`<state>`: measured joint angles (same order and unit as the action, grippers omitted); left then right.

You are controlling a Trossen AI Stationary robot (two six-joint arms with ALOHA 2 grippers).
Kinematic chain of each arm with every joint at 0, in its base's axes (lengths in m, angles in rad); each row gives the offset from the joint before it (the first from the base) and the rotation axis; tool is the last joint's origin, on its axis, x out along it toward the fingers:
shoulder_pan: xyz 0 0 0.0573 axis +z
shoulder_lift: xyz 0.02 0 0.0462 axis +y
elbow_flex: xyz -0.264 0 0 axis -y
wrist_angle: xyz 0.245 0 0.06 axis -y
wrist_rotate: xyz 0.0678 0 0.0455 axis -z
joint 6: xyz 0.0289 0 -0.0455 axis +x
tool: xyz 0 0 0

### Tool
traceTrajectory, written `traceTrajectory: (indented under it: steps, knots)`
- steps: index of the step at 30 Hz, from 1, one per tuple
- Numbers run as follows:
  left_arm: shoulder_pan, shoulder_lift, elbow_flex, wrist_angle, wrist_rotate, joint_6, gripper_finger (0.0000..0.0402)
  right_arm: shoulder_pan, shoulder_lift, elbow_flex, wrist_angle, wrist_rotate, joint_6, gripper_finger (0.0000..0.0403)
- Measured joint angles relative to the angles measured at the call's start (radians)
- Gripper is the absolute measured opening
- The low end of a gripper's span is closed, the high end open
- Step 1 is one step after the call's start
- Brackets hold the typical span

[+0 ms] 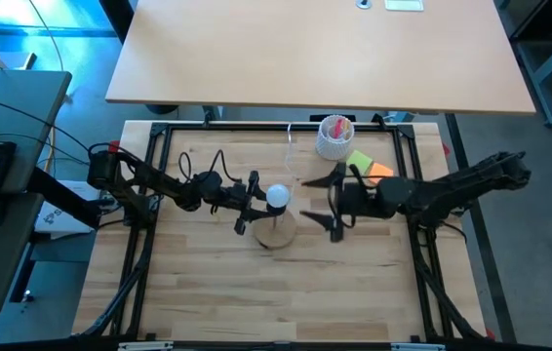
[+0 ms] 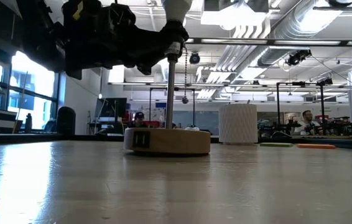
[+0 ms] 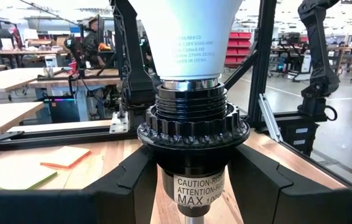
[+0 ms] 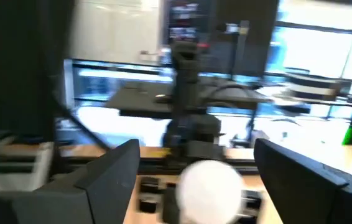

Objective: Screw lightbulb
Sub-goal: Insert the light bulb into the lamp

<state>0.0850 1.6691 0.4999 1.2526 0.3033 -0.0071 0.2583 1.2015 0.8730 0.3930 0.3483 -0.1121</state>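
Observation:
The white lightbulb (image 1: 277,196) sits with its silvery base in the black lamp socket (image 3: 193,130). The socket tops a thin metal pole (image 2: 171,93) that stands on the round wooden disc stand (image 2: 166,141). My left gripper (image 1: 254,203) reaches in from the table's left and is shut on the socket just under the bulb. My right gripper (image 1: 307,200) is open and empty, higher than the bulb on its right. Its fingers point over the bulb (image 4: 210,183) and stand apart from it. My left gripper pinches the socket's black body below its ribbed collar (image 3: 163,186) between its two fingers (image 3: 132,183), one on each side. The fingers come in level from the table's left, across the upright pole. The socket stays upright on its pole with the bulb (image 3: 188,31) above.
A white ribbed cup (image 1: 335,136) with pink contents stands at the far side of the table. A green pad (image 1: 362,159) and an orange pad (image 1: 380,171) lie beside it. A thin cable (image 1: 291,146) runs from the stand toward the far edge. The near half of the wooden table (image 1: 276,292) is bare.

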Motion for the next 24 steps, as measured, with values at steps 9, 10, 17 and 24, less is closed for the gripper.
traceTrajectory:
  steps: [9,10,17,24]
  knots:
    - [0.001,0.0,0.0,0.001,0.001,-0.01,0.0159,-0.051,-0.004,0.0,0.059,0.013,0.094,0.0314]
    - [0.001,0.0,0.0,0.001,0.0,-0.014,0.0159,-0.052,-0.01,0.0,0.046,0.006,0.094,0.0314]
    - [-0.001,-0.002,0.0,-0.019,0.0,-0.016,0.0159,-0.149,-0.032,0.001,0.105,-0.177,0.172,0.0314]
    - [0.001,-0.002,0.0,-0.02,-0.007,-0.021,0.0159,-0.308,-0.032,0.001,0.094,-0.526,0.308,0.0315]
